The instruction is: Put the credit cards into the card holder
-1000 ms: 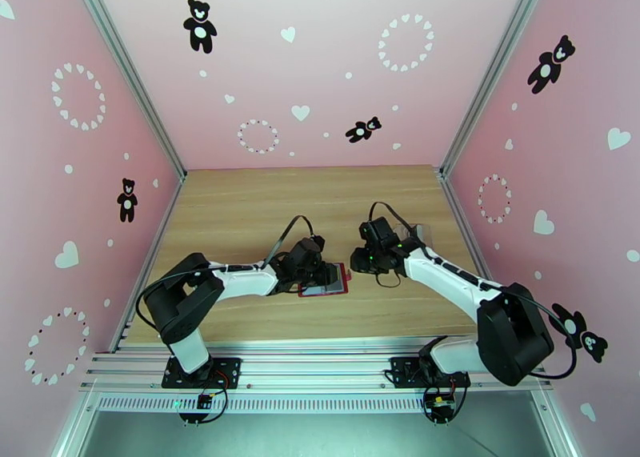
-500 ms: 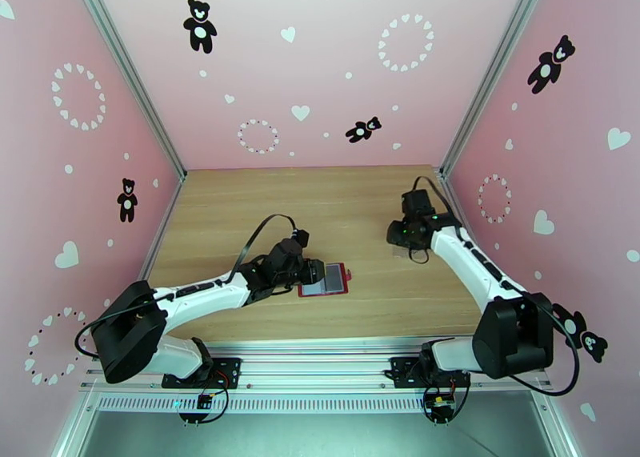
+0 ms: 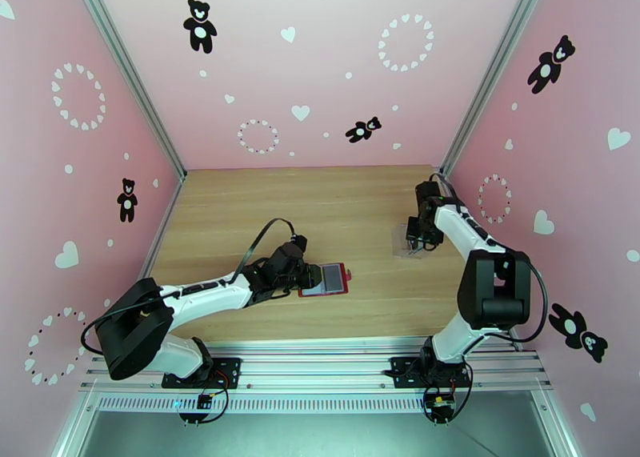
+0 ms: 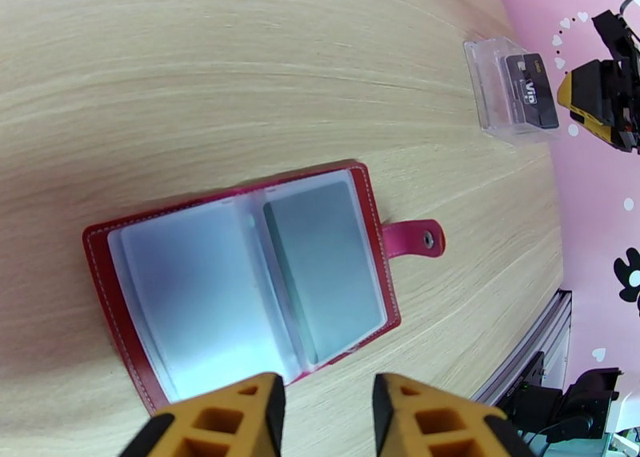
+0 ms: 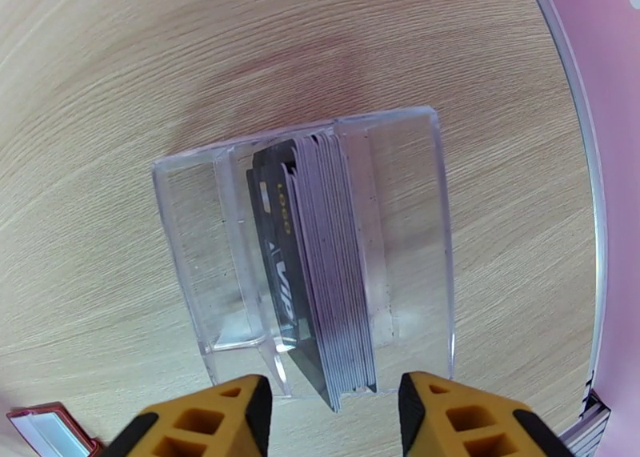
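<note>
step: fetching of another card is judged in hand; right claw (image 5: pixel 336 414) is held open and empty over the credit cards (image 5: pixel 320 266).
next move: one card must be pinched out without the clear case (image 5: pixel 408 234) being tipped.
clear case: cards are stood on edge inside.
card holder (image 4: pixel 240 278): laid open on the table (image 4: pixel 240 66), a grey card (image 4: pixel 324 270) in its tab-side pocket.
left claw (image 4: pixel 328 414): held open, empty, beside the holder.

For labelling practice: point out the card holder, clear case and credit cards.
card holder (image 4: pixel 324 270), left wrist view, right pocket.
clear case (image 5: pixel 408 234), right wrist view, bare right side.
credit cards (image 5: pixel 336 274), right wrist view, stack's upper edges.
</note>
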You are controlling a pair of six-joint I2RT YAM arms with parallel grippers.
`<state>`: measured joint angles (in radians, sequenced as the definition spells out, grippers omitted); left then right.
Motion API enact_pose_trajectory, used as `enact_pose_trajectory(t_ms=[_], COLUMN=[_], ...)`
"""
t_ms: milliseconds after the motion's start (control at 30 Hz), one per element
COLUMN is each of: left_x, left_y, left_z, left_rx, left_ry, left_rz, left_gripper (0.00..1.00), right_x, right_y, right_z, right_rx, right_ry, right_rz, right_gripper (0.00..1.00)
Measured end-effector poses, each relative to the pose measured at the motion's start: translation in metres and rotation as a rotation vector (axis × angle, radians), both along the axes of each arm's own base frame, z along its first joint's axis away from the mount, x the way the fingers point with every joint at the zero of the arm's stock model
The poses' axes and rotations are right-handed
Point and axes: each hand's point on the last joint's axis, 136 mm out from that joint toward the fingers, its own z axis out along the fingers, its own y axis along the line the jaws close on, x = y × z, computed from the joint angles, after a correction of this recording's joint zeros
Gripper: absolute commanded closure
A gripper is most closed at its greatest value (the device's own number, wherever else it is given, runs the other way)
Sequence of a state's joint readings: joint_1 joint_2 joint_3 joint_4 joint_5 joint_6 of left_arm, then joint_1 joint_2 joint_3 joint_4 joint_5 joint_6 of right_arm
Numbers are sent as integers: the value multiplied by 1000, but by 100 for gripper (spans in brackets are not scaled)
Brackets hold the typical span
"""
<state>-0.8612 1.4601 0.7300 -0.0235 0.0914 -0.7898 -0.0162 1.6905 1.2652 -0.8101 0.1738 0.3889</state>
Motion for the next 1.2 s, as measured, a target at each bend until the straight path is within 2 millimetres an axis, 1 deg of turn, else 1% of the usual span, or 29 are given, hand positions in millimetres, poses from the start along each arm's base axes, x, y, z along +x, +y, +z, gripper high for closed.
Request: enact_pose_trajectory(t_ms=[67, 200, 500, 633, 1033, 1200], left_x=[0, 0, 0, -1, -1, -1], left_y=[0, 0, 0, 0, 1, 1], left_z=[0, 0, -5, -7, -10, -11], left_rx=[0, 0, 9, 15, 20, 21], left_ry=[0, 0, 9, 13, 18, 19], left_rz=[0, 0, -1, -1, -1, -1], left_gripper=[64, 65, 65, 65, 65, 65], right_x=[2, 13, 20, 21, 23, 23], right_y=[-2, -6, -9, -9, -15, -19], right_z=[-1, -3, -20, -23, -22, -12], right_rx=[-12, -33, -46, -50, -86, -104], right_ry=[8, 18, 67, 75, 76, 52], right_rz=[-2, -6, -5, -6, -16, -23], right_gripper=[51, 51, 50, 50, 53, 58])
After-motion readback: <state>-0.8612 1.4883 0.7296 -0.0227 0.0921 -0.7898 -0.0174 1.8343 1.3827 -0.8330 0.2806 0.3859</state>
